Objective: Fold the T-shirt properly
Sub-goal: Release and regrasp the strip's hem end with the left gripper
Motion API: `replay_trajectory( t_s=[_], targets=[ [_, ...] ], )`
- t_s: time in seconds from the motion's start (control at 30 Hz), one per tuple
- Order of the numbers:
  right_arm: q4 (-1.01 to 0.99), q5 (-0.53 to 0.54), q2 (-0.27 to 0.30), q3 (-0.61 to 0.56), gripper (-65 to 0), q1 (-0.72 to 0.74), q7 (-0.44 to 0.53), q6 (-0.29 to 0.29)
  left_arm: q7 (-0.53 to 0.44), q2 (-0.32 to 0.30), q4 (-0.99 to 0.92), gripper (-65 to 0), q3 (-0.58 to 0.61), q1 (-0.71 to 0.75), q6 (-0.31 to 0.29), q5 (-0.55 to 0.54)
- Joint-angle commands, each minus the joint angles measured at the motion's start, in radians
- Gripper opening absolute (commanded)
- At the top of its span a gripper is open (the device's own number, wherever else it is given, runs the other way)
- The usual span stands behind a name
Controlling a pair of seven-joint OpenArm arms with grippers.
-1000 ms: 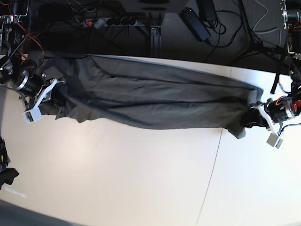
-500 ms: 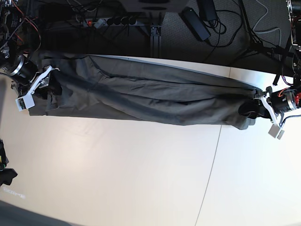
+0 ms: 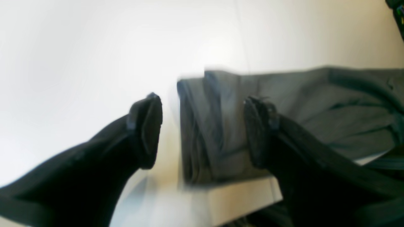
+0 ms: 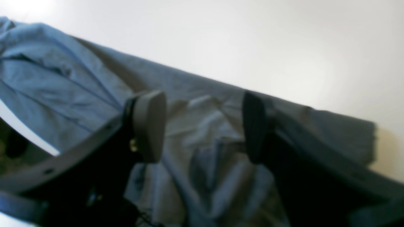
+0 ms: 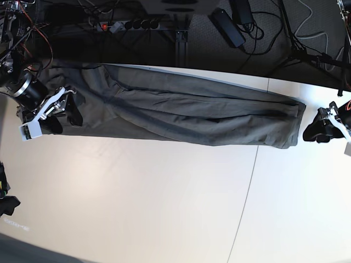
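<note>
You are looking down on a pale table (image 5: 164,208) with the T-shirt (image 5: 181,112) laid out as one long, narrow, dark olive-grey band along the far edge, its long axis running from 9 o'clock to 3 o'clock and sloping slightly toward you at the 3 o'clock end. Both arms sit at the ends of that band. At 9 o'clock in the overhead view, the right gripper (image 5: 57,112) hangs over the cloth with its jaws spread apart and nothing between them; its own wrist view shows rumpled, layered fabric directly under the gap, so that end of the shirt (image 4: 202,151) lies straight below it. At 3 o'clock, the left gripper (image 5: 323,127) stands just beside the shirt's end, apart from it, with bare table between. Its wrist view shows its jaws also spread and empty, one finger (image 3: 145,132) over bare table and the other finger (image 3: 258,132) over the cloth, with the neat folded end of the shirt (image 3: 214,126) lying ahead in the gap. Neither arm grips anything. Judging from this, the shirt looks folded lengthwise already, and the next fold would likely bring one end along the long axis toward the other. The right gripper is the nearer one, already over fabric; the left would first need to close in toward 9 o'clock.
</note>
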Motion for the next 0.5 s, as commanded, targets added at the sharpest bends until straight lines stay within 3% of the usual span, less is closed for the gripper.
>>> replay_trajectory(
  t_s=[0.0, 0.17, 0.47],
  targets=[
    [0.013, 0.012, 0.005, 0.011, -27.3, 0.004, 0.021, 0.071, -0.042, -0.01, 0.013, -19.4, -0.007, 0.001, -0.016, -0.003],
    [0.013, 0.012, -0.04, 0.01, -27.3, 0.0, 0.01, 0.072, -0.176, 0.025, 0.013, -17.9, -0.007, 0.031, -0.016, 0.098],
    [0.013, 0.034, -0.046, 0.009, -27.3, 0.0, -0.002, 0.072, -0.167, 0.079, -0.12, -17.9, -0.002, 0.028, -0.016, 0.039]
  ],
)
